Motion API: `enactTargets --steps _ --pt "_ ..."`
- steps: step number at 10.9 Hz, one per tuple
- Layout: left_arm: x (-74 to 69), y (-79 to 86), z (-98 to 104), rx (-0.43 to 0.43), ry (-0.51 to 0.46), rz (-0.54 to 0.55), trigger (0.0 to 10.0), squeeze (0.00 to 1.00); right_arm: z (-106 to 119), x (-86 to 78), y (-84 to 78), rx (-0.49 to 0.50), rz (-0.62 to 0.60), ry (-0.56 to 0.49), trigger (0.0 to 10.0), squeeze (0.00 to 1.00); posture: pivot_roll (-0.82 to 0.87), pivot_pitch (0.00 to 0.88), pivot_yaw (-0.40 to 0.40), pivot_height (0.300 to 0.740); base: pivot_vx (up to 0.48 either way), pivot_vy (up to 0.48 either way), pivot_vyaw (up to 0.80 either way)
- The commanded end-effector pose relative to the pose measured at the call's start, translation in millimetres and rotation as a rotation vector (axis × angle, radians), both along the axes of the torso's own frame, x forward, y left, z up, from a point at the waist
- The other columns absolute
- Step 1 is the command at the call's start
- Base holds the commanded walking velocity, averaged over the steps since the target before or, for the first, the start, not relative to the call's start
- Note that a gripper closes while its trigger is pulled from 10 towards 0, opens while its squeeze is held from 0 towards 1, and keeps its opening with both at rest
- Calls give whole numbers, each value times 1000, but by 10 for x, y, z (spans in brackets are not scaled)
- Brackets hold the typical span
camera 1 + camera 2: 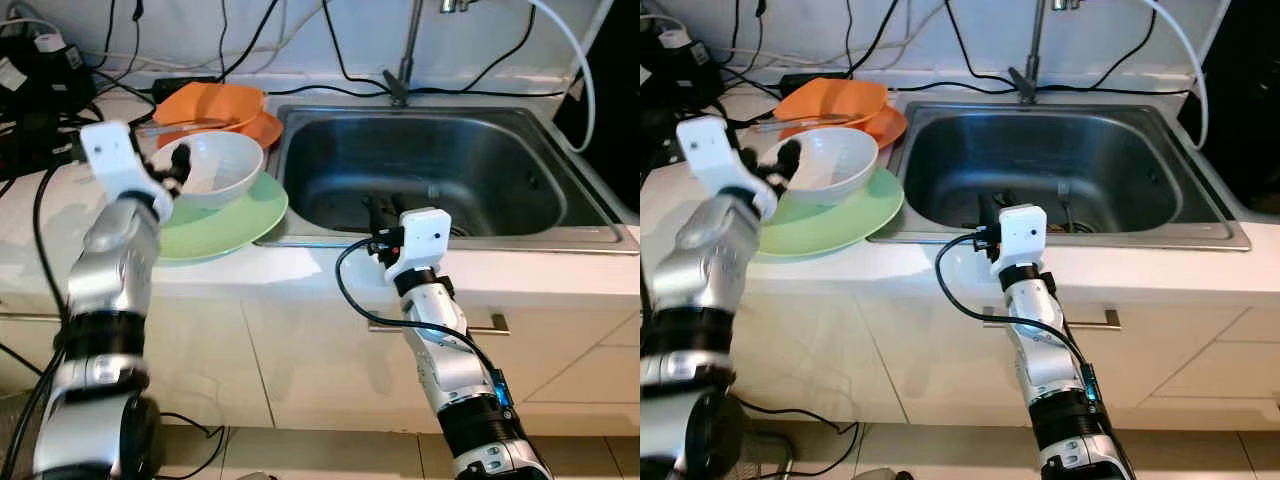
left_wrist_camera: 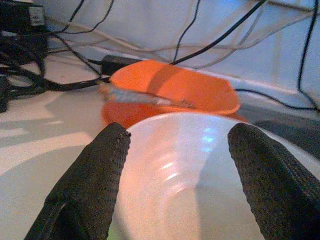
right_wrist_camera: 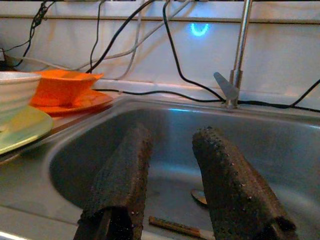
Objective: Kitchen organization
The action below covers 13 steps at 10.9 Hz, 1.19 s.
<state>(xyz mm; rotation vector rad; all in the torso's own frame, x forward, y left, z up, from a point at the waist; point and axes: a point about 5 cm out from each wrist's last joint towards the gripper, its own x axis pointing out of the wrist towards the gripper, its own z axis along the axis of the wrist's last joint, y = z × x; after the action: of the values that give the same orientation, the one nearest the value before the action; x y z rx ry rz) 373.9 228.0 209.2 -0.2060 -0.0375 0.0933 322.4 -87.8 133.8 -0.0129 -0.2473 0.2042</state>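
Right wrist view: spoon [image 3: 200,196] in sink [image 3: 310,150] past gaping right pincer [image 3: 170,150]; left pincer [image 2: 177,150] spread at white bowl [image 2: 200,165].

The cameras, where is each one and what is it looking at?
Eye views: on the head, looking down at the sink and counter; both silver arms show.
Left wrist view: on the left arm, looking past the open left gripper at the white bowl.
Right wrist view: on the right arm, looking past the open right gripper into the sink.
Shared: the orange bowl shows in all.
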Motion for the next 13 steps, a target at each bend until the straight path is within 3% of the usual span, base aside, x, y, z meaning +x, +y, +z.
enactTargets --steps 1,3,6,9,13 --pt "31 16 14 -33 25 11 10000 0 42 35 8 -9 -1 -3 10000 0 107 0 49 740 0 0 0" --pt "28 5 -12 -54 60 32 10000 0 46 41 -2 -10 -1 -3 10000 0 111 0 46 740 0 0 0" --pt "-58 60 104 -76 14 104 10000 0 51 38 5 -6 6 -2 10000 0 113 0 41 740 0 0 0" --pt "-148 81 -167 -76 140 125 10000 0 36 36 44 -8 23 5 10000 0 123 0 36 740 0 0 0" --pt "-87 -103 -352 -142 226 49 10000 0 34 40 36 -10 17 8 10000 0 109 0 42 740 0 0 0"
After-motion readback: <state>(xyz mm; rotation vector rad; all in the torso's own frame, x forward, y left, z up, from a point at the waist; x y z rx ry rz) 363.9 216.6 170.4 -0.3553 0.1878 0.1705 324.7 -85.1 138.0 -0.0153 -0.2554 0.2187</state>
